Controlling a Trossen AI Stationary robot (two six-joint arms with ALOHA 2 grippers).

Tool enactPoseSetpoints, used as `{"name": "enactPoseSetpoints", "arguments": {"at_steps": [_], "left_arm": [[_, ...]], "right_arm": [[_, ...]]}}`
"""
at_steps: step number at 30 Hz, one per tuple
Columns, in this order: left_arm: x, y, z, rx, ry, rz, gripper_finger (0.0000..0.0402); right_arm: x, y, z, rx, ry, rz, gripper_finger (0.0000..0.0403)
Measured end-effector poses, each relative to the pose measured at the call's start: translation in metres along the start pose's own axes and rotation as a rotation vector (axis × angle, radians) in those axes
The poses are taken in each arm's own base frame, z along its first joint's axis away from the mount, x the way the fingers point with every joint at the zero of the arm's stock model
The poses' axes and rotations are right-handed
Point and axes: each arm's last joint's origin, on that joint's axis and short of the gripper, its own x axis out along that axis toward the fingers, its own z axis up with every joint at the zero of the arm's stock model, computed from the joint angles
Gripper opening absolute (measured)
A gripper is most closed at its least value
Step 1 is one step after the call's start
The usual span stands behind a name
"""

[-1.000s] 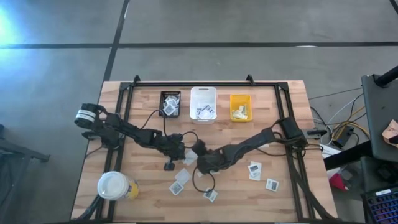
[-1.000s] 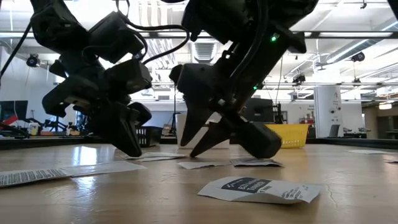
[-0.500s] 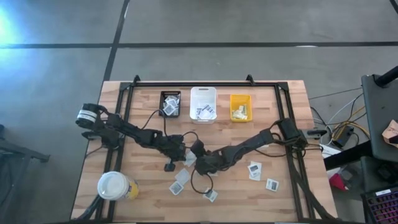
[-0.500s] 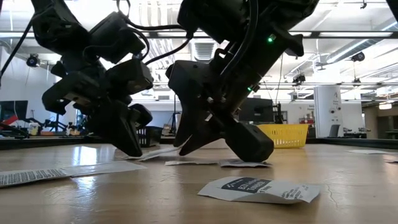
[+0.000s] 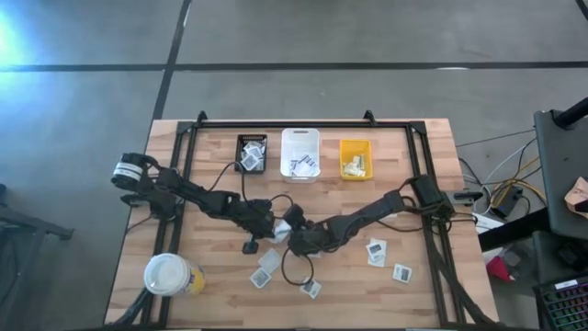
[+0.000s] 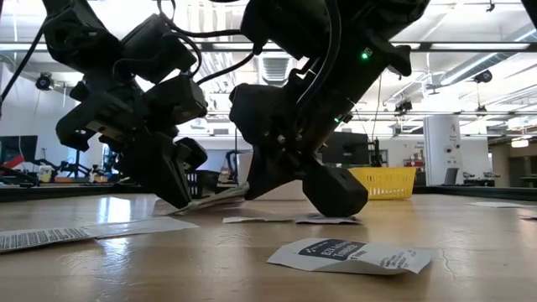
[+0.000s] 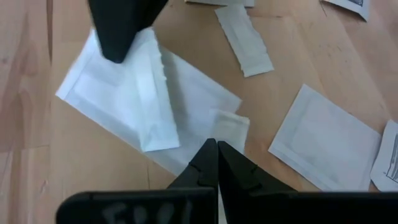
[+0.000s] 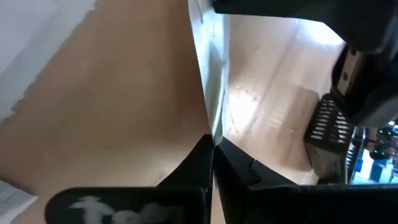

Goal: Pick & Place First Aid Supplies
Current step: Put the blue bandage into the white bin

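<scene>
Two white paper packets overlap at mid-table. A smaller one lies over a larger one. My left gripper is shut, its tips on the larger packet's near edge. My right gripper is shut on the smaller packet, which slopes up from beside my left gripper toward my right gripper. From above, the two grippers almost meet. More packets lie flat nearer the front edge. My left gripper presses its shut fingertips on the larger packet's edge, slanting down from the table's left; pressing or pinching, I cannot tell. That packet lies flat on the wood. My right gripper pinches the smaller packet's end between its two fingers, slanting down from the table's right. That end is raised; the other end stays low beside my left fingers.
Three small bins stand in a row at the far edge: black, white, yellow. A large white-lidded cup stands at the near left. One printed packet lies close to the front edge.
My right gripper has shut and taken hold of the smaller packet's end. That end has risen off the table, while the end by my left gripper has stayed down.
</scene>
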Motion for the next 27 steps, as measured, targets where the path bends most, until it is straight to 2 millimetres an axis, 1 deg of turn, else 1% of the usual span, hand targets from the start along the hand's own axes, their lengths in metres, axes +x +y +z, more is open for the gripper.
{"name": "enactPoseSetpoints", "arguments": {"at_steps": [6, 14, 17, 22, 27], "left_arm": [[0.0000, 0.0000, -0.0016, -0.002, 0.017, -0.002, 0.0002], [-0.0001, 0.0000, -0.0021, 0.016, 0.019, -0.003, 0.0002], [-0.0001, 0.0000, -0.0020, 0.017, 0.018, -0.003, 0.0002], [-0.0001, 0.0000, -0.0020, 0.017, 0.018, -0.003, 0.0002], [-0.0001, 0.0000, -0.0030, 0.015, 0.029, -0.003, 0.0002]], "right_arm": [[-0.0007, -0.0008, 0.0000, 0.010, 0.000, -0.003, 0.0008], [-0.0007, -0.0012, 0.0000, 0.080, -0.001, -0.003, 0.0011], [-0.0004, -0.0015, -0.0002, 0.113, -0.001, -0.003, 0.0025], [-0.0007, -0.0017, -0.0005, 0.118, 0.001, -0.002, 0.0054], [-0.0007, -0.0023, -0.0021, 0.112, 0.036, -0.036, 0.0065]]}}
